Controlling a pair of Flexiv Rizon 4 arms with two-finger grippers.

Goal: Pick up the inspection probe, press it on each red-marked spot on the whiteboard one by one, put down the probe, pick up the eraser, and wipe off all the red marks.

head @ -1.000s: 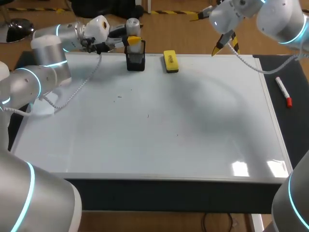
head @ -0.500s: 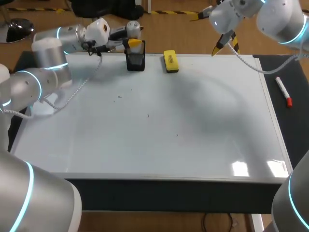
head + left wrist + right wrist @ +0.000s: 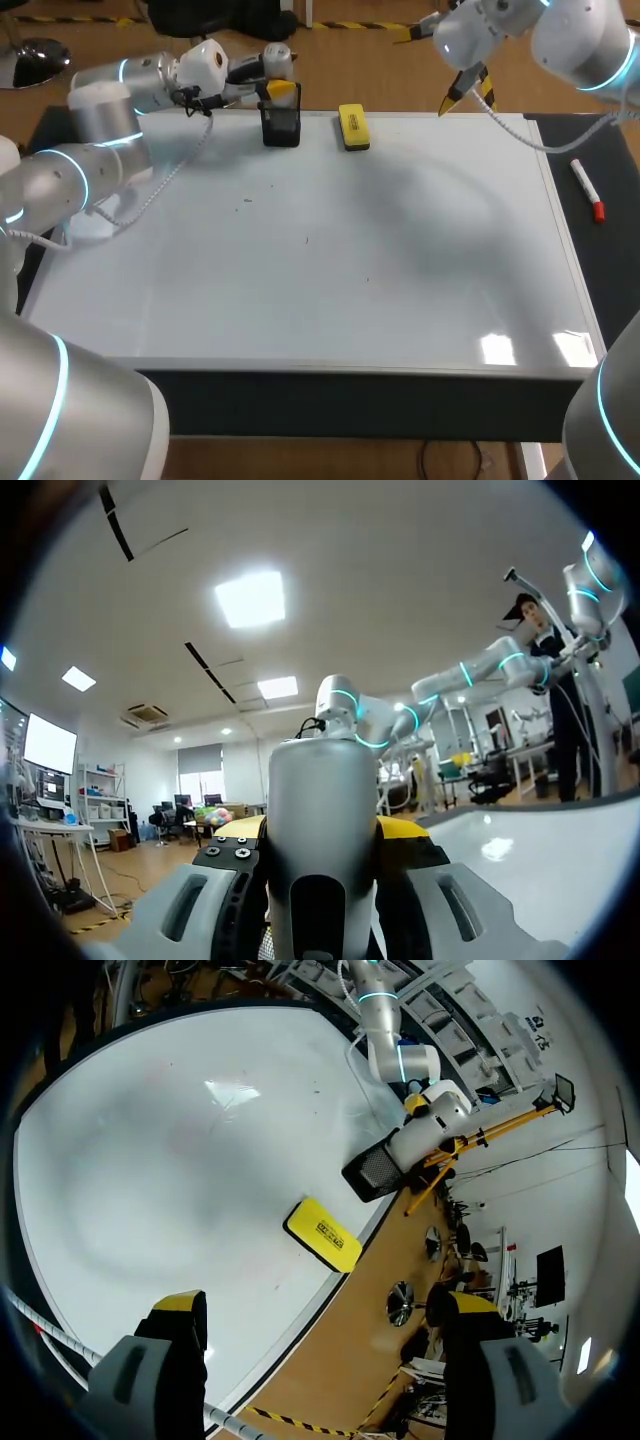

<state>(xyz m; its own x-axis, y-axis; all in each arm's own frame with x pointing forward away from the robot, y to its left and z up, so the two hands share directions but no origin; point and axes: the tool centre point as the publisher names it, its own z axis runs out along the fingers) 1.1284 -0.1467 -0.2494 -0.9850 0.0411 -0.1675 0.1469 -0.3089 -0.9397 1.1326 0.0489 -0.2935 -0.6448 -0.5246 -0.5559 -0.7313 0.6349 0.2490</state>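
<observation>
Head view: left gripper (image 3: 281,90) has barely moved. It squeezes the probe (image 3: 277,55) just over the holder (image 3: 281,128). Lifting out or putting back, I can't tell. Right gripper (image 3: 462,88) hangs wide open. Board (image 3: 330,300) shows only tiny specks. Eraser (image 3: 352,127) lies near the holder.

Probe (image 3: 276,56) in left gripper (image 3: 279,89); black holder (image 3: 281,127) beneath

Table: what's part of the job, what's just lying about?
Job: whiteboard, probe, eraser, black holder at the probe.
Lying about: marker, off the board's right edge.
</observation>
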